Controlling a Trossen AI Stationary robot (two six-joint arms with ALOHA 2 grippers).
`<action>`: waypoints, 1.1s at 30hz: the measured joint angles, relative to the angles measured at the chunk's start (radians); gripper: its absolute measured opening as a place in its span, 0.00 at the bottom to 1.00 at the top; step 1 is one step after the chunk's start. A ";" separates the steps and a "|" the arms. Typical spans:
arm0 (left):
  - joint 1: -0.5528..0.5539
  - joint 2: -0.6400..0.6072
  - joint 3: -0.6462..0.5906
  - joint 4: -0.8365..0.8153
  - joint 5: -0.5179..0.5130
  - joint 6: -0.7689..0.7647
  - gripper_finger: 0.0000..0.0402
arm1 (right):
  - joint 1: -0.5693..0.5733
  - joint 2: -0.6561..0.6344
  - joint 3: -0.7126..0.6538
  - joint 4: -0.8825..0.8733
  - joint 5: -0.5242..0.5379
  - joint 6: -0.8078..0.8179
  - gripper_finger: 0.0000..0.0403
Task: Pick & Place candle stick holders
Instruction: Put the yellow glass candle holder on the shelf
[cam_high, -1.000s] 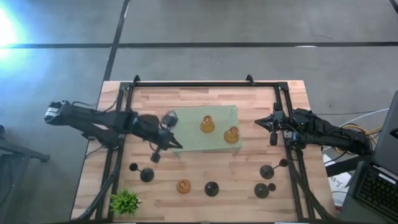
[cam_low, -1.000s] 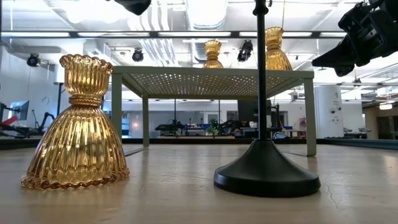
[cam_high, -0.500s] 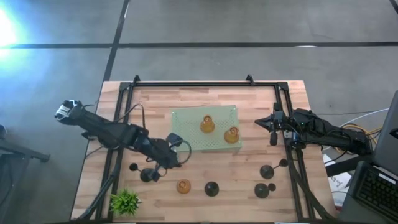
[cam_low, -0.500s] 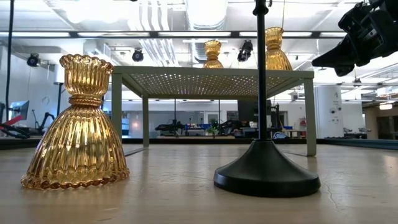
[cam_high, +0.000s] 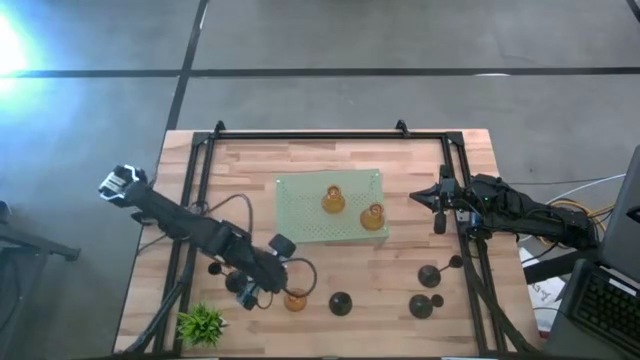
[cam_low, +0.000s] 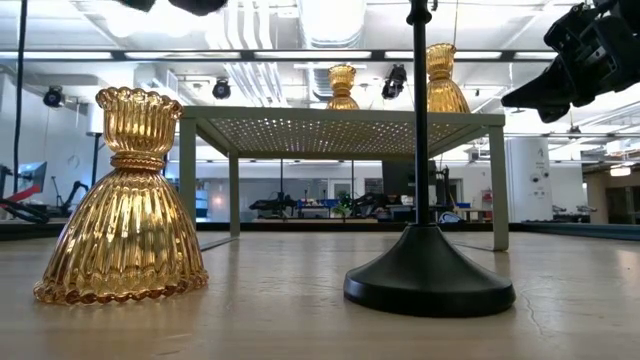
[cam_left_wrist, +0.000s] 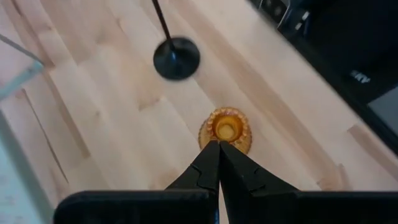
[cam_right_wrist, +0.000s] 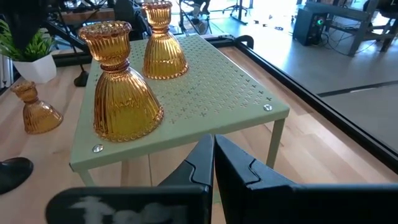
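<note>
The left gripper (cam_left_wrist: 218, 149) has its fingers pressed together, holding nothing, with the tips still well above the desk and moving towards an amber candle stick holder (cam_high: 295, 299) near the front edge of the desk (cam_high: 400, 280). A black holder (cam_high: 340, 303) stands just to that one's right, and another black one (cam_high: 236, 283) seems to sit under the arm, though it is mostly hidden. Two more amber holders (cam_high: 333, 200) stand upright on the pale green raised mat (cam_high: 300, 215) at the desk's middle. The right gripper (cam_right_wrist: 213, 152), fingers also closed and empty, waits at the right edge, pointing towards the mat. More black holders (cam_high: 430, 275) stand near the front right corner, and a small green plant (cam_high: 202, 324) at the front left corner
</note>
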 joint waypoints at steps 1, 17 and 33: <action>0.000 0.014 0.000 0.000 -0.001 0.004 0.02 | 0.000 0.000 0.000 0.000 0.000 0.000 0.02; 0.000 0.147 0.045 -0.003 0.001 0.037 0.10 | 0.000 0.000 0.000 0.000 0.000 0.000 0.02; 0.020 0.217 0.100 -0.019 0.012 0.012 0.29 | 0.000 0.000 0.000 0.000 0.000 0.000 0.02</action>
